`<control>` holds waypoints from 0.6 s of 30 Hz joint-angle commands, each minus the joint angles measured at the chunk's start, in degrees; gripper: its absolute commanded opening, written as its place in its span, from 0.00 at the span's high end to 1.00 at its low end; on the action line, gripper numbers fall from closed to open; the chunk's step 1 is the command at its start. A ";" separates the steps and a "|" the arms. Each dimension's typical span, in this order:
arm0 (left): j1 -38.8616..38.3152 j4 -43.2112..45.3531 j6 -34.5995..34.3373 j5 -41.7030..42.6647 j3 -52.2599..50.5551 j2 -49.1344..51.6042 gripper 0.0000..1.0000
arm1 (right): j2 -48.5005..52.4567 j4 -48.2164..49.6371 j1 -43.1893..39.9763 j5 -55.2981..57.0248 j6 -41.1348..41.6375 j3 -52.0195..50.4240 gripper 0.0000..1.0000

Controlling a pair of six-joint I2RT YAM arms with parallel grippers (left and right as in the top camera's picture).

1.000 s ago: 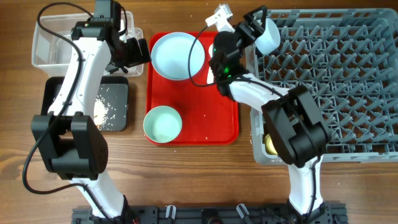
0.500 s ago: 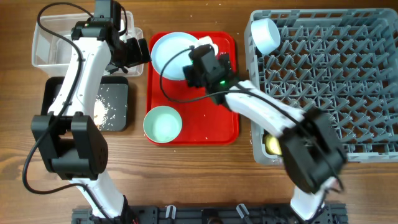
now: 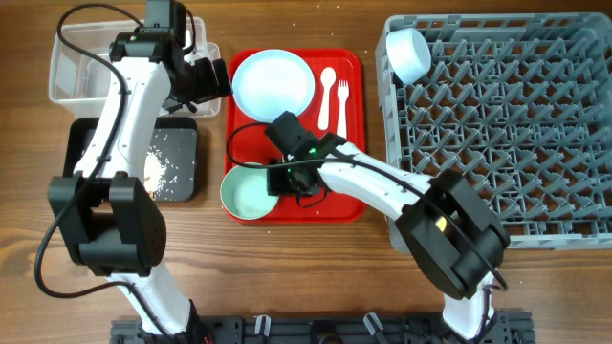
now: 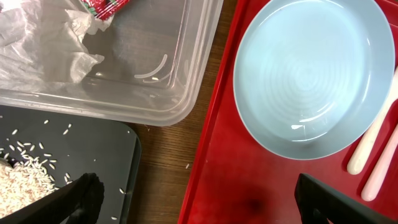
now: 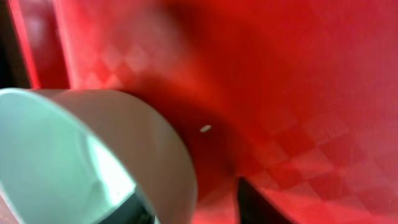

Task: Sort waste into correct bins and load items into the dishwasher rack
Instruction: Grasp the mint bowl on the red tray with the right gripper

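Observation:
A pale blue bowl (image 3: 247, 191) (image 5: 74, 162) sits at the front left of the red tray (image 3: 335, 191). My right gripper (image 3: 282, 182) (image 5: 193, 205) straddles its right rim. One finger is inside the bowl and the other stands outside, a small gap off the wall. My left gripper (image 3: 215, 81) (image 4: 199, 199) hangs wide open and holds nothing, between the black bin (image 3: 177, 162) and the pale blue plate (image 3: 273, 84) (image 4: 314, 68). A white spoon (image 3: 327, 96) and fork (image 3: 342, 100) lie beside the plate. Another bowl (image 3: 409, 53) rests on its side in the grey rack (image 3: 535, 143).
The clear tub (image 3: 76, 67) (image 4: 155, 74) at the back left holds a crumpled napkin (image 4: 37, 50) and a red wrapper (image 4: 102, 6). Beige scraps (image 3: 158, 172) (image 4: 18, 180) lie in the black tray. A strip of bare wood separates the bins from the red tray.
My right arm left a bowl in the rack's back left corner and swung across the tray to the front bowl. Its jaws have narrowed around the rim. The left arm is still.

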 commanded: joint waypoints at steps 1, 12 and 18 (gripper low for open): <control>0.11 0.00 -0.31 -0.52 0.48 -0.81 0.00 | 0.70 0.07 -0.28 -0.61 0.76 -0.20 0.96; 0.11 0.00 -0.31 -0.52 0.48 -0.81 0.00 | -31.19 -15.96 -9.94 58.71 -13.75 -0.09 0.96; 0.11 0.00 -0.31 -0.52 0.48 -0.81 0.00 | -27.52 -17.27 -13.86 89.35 -29.05 -0.09 0.96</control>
